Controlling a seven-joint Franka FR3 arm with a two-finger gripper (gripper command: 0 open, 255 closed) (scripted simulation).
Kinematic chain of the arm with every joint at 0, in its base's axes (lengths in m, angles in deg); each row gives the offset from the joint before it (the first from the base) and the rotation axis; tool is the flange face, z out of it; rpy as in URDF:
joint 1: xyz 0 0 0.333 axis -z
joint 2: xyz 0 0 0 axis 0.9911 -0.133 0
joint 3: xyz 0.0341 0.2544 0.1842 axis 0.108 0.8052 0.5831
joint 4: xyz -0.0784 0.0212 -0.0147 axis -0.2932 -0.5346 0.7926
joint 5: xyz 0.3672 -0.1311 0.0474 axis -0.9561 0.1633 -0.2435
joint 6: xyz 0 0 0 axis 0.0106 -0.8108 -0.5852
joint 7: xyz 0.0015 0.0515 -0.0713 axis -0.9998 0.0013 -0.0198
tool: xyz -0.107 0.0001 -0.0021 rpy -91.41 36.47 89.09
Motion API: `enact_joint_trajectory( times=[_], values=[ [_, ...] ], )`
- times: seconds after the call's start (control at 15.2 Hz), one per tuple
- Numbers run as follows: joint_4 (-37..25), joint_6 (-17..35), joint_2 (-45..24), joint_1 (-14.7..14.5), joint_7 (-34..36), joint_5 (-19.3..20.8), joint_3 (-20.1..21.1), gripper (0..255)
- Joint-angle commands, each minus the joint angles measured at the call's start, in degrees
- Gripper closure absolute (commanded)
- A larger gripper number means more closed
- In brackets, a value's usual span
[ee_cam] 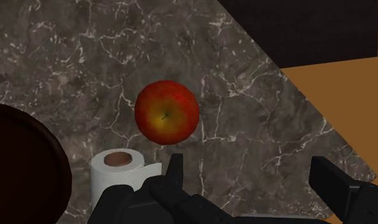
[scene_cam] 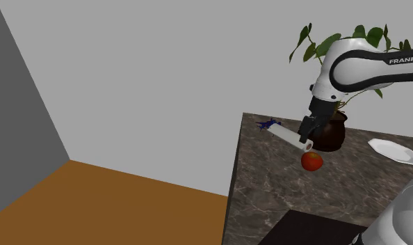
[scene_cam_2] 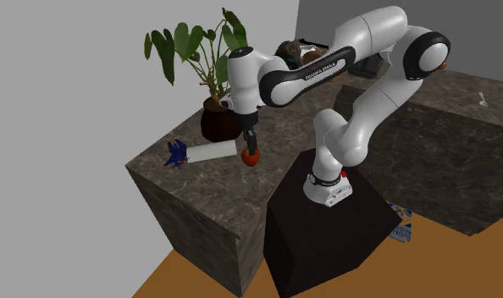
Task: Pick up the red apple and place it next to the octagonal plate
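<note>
A red apple (scene_cam: 311, 161) with a yellow patch sits on the dark marbled counter (scene_cam: 268, 181), in front of a dark plant pot. My black gripper (scene_cam: 308, 133) hangs just above it, open and holding nothing. In the wrist view the apple (ee_cam: 167, 113) lies ahead of one finger (ee_cam: 175, 167), off to the side of the gap, and the gripper (ee_cam: 248, 168) has its fingers wide apart. The white octagonal plate (scene_cam: 395, 151) rests farther toward the shoulder view's right. In the second exterior view the apple (scene_cam_2: 251, 157) is directly under the gripper (scene_cam_2: 248, 140).
A white paper roll (scene_cam: 290, 136) lies beside the apple, with a small blue object (scene_cam: 268, 124) behind it. A dark pot (scene_cam: 330, 133) with a leafy plant stands close behind the gripper. The counter edge (scene_cam: 234, 181) drops to a brown floor. The dark stand (scene_cam_2: 326, 229) sits alongside.
</note>
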Motion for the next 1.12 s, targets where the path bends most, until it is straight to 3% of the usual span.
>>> enact_joint_trajectory(
  times=[0.0, 0.4, 0.92, 1.06],
  values=[
    [1.79, 3.58, -1.73, 0.84, -1.64, 1.49, -1.5, 0],
    [5.39, 15.4, -9.89, 3.33, -6.67, 5.61, -6.67, 0],
    [8.88, 23.62, -14.64, 3.22, -7.19, 6.02, -8.06, 0],
    [8.89, 23.62, -14.64, 3.23, -7.19, 6.02, -8.06, 0]
  ],
)
